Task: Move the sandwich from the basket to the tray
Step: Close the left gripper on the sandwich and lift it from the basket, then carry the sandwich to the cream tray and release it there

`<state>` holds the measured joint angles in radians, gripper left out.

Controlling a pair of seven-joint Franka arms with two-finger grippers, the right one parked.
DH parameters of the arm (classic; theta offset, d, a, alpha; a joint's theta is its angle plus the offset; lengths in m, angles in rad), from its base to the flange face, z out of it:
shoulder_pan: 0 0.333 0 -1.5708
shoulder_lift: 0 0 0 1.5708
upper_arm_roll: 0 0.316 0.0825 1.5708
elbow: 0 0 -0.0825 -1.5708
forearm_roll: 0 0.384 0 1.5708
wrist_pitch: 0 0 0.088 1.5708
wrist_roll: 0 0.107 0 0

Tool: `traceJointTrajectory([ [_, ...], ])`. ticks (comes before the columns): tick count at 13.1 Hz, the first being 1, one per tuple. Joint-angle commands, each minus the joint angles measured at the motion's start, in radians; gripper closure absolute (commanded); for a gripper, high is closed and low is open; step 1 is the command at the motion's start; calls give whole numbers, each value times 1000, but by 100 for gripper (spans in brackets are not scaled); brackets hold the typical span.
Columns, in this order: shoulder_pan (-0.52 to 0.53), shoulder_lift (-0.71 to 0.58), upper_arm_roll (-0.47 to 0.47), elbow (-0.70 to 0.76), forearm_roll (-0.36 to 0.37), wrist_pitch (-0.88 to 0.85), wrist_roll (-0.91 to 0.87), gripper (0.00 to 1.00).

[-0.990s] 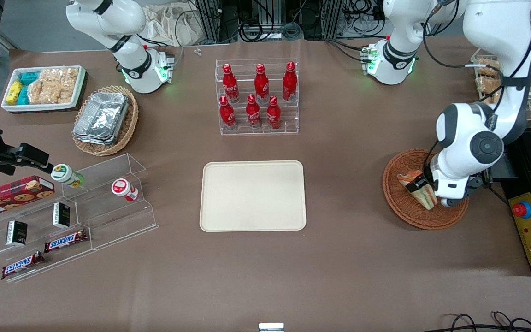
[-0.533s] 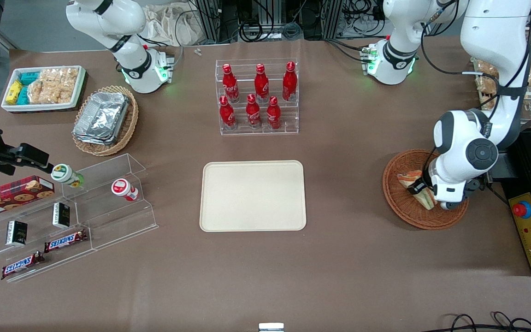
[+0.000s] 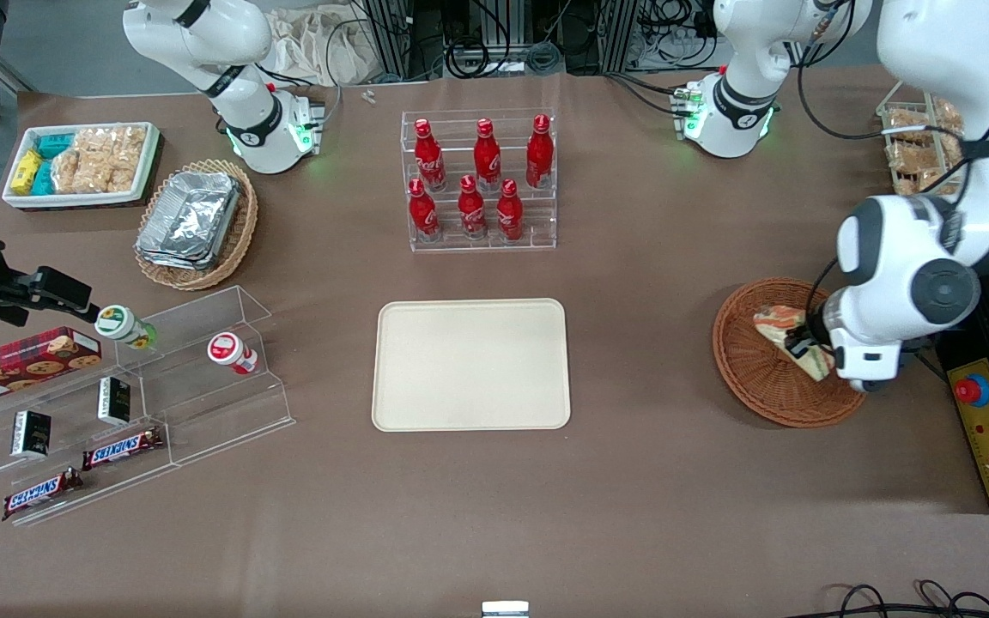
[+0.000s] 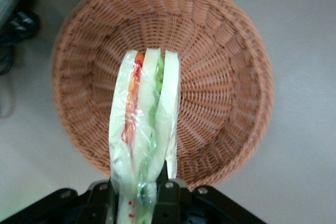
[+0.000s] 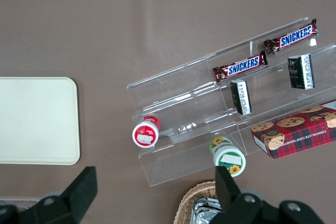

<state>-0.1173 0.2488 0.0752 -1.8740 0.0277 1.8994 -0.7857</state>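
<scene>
So the sandwich [image 4: 144, 129] is clamped in the pincer [image 4: 137, 190] by its narrow end, bread slices and filling layers edge-on in the wrist view, and it hangs above the basket [image 4: 220, 56] rather than lying in it. The wicker floor under it looks bare, so I'd say the pick is done and we're at the lift-out step.

From the front you get the bigger picture: sandwich [image 3: 791, 339] and pincer [image 3: 803, 346] sit over the basket [image 3: 752, 382], which is near the counter edge at the working arm's end. The tray [image 3: 470, 364] is around the middle of the counter, well apart from the basket, with nothing on it.

Next move, as I read it: raise enough to clear the basket rim, carry sideways toward the parked arm's end until it's over the tray, lower, let go. The wrap looks slippery, so a slow carry seems smart.

The front view hides the actual grip, since the arm's wrist covers most of it. The wrist view shows the fingers [image 4: 167, 195] pinching the wrap but never shows the tray.
</scene>
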Motion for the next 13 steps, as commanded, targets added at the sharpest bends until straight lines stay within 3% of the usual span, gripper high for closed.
traceJointTrajectory([
  [1,-10,4,-18,250,-15,-268,-14,100],
  [4,-10,-6,-54,355,-20,-355,0,100],
  [9,-12,-40,-116,362,-104,-385,158,100],
  [11,-13,-32,-210,365,-95,-370,163,90],
  [13,-15,-26,-309,386,-54,-347,172,91],
])
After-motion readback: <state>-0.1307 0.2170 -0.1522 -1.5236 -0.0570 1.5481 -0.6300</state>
